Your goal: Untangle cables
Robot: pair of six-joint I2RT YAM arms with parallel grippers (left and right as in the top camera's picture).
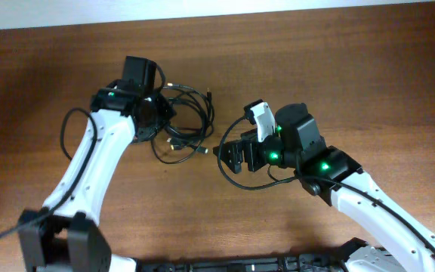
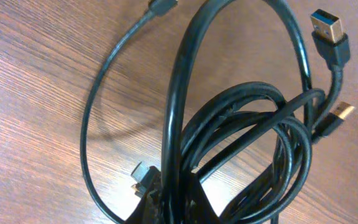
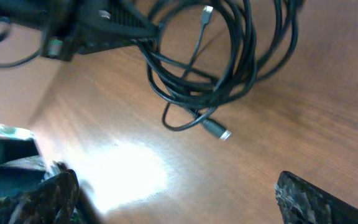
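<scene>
Left gripper [image 2: 171, 208] looks pinched onto a thick loop of the cables [image 1: 187, 121], which hang knotted above the table [image 1: 316, 60]. Right gripper [image 1: 231, 155] hangs spread and empty nearby. With nothing pinning the bundle, I'd worry a pull drags it whole and tightens the knot.

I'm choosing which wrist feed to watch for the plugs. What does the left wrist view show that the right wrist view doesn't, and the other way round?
Only the left wrist view: a blue-tongued USB plug and a small gold-tipped plug close up, with a loop of the cables apparently pinched in the left gripper at the bottom edge.
Only the right wrist view: the right gripper open above the table, the left gripper seen from outside, and a silver-tipped plug hanging loose.
Both: the tangled cables above the wooden table.
</scene>
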